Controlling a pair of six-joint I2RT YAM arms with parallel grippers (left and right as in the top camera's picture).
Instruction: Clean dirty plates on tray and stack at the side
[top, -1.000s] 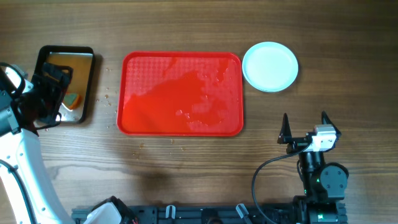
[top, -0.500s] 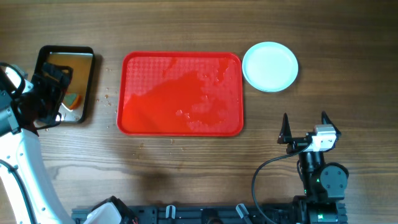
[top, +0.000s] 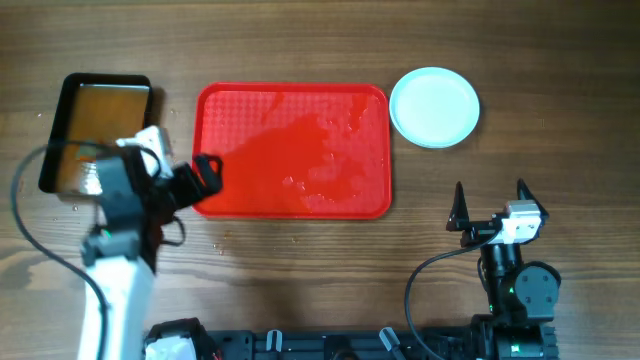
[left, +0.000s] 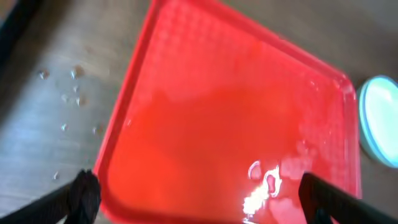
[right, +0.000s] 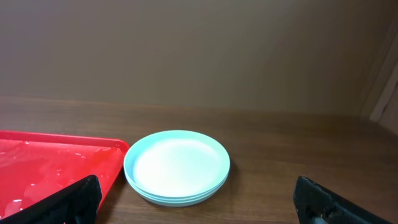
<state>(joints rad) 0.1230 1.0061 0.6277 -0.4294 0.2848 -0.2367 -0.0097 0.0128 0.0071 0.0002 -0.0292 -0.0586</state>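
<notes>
The red tray (top: 290, 150) lies mid-table, wet and bare of plates; it fills the left wrist view (left: 230, 124). The plates (top: 434, 106) stand as one white stack on the wood just right of the tray, also in the right wrist view (right: 176, 165) and at the left wrist view's right edge (left: 380, 118). My left gripper (top: 205, 175) is open and empty over the tray's left front edge (left: 199, 202). My right gripper (top: 490, 205) is open and empty, at the front right, well short of the stack (right: 199, 202).
A black pan of brownish water (top: 100, 120) sits at the far left. Water drops and crumbs (left: 68, 93) dot the wood between pan and tray. The right arm's base (top: 518, 290) stands at the front right.
My left arm has swung away from the black pan, rightward and toward the front, and its gripper now hangs over the tray's left edge. The right arm has not moved.
</notes>
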